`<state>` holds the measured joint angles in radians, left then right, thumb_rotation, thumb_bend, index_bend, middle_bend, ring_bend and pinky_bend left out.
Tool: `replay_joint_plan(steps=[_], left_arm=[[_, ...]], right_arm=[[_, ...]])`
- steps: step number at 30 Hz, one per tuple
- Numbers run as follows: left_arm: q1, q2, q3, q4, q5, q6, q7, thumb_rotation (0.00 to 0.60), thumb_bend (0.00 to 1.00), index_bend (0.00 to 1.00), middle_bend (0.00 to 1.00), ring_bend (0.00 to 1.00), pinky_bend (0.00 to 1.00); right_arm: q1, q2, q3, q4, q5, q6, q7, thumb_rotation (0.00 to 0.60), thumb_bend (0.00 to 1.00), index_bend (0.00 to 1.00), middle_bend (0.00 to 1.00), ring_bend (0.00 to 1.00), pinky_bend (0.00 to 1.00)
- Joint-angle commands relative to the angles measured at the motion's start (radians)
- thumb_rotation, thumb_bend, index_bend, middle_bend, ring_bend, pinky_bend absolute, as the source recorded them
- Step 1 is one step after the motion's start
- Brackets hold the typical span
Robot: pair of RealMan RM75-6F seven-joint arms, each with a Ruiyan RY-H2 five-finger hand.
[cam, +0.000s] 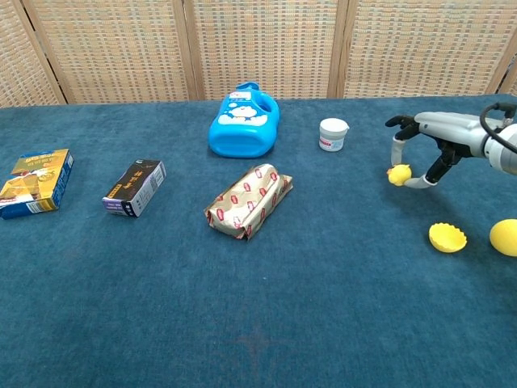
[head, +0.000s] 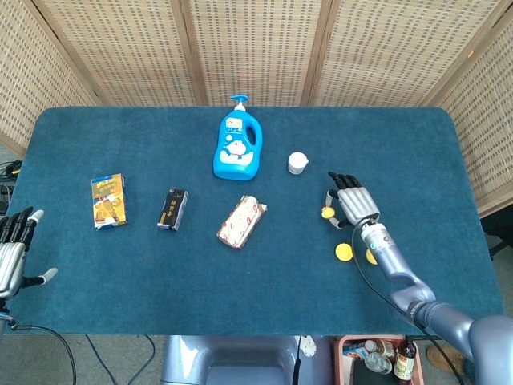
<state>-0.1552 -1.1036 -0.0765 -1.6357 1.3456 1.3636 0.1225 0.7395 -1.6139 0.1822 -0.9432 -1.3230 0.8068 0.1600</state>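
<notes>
My right hand (cam: 436, 139) (head: 353, 205) hovers at the right of the blue table, palm down. It pinches a small yellow piece (cam: 398, 175) (head: 327, 212) between thumb and a finger, just above the cloth. A yellow half shell (cam: 447, 237) (head: 343, 252) lies open near it, and a second yellow rounded piece (cam: 505, 237) (head: 370, 257) sits further right. My left hand (head: 13, 250) hangs at the table's left front edge, fingers apart and holding nothing; the chest view does not show it.
A white jar (cam: 332, 133) stands just left of the right hand. A blue bottle (cam: 244, 121) lies at the back middle, with a foil-wrapped pack (cam: 248, 200) in front of it. At the left lie a dark box (cam: 135, 187) and a yellow-blue box (cam: 36, 182).
</notes>
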Motion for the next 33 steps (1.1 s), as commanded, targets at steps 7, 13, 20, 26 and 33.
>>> replay_joint_plan(steps=[7,13,20,26,33], left_arm=[[0.001,0.001,0.006,-0.006,0.010,0.003,0.004,0.600,0.00,0.00,0.00,0.00,0.00],[0.005,0.003,0.013,-0.012,0.024,0.011,0.005,0.600,0.00,0.00,0.00,0.00,0.00],[0.005,0.002,0.020,-0.018,0.037,0.014,0.011,0.600,0.00,0.00,0.00,0.00,0.00],[0.004,0.001,0.019,-0.020,0.034,0.011,0.014,0.600,0.00,0.00,0.00,0.00,0.00],[0.003,0.001,0.018,-0.019,0.029,0.008,0.014,0.600,0.00,0.00,0.00,0.00,0.00]], right_arm=[[-0.075,0.175,-0.080,-0.249,-0.088,0.087,-0.031,0.600,0.30,0.54,0.00,0.00,0.00],[-0.131,0.248,-0.140,-0.368,-0.121,0.139,-0.108,0.600,0.30,0.54,0.00,0.00,0.00],[-0.152,0.248,-0.156,-0.393,-0.107,0.140,-0.150,0.600,0.30,0.55,0.00,0.00,0.00],[-0.147,0.218,-0.150,-0.357,-0.093,0.128,-0.181,0.600,0.30,0.55,0.00,0.00,0.00],[-0.145,0.208,-0.150,-0.341,-0.083,0.111,-0.193,0.600,0.30,0.55,0.00,0.00,0.00]])
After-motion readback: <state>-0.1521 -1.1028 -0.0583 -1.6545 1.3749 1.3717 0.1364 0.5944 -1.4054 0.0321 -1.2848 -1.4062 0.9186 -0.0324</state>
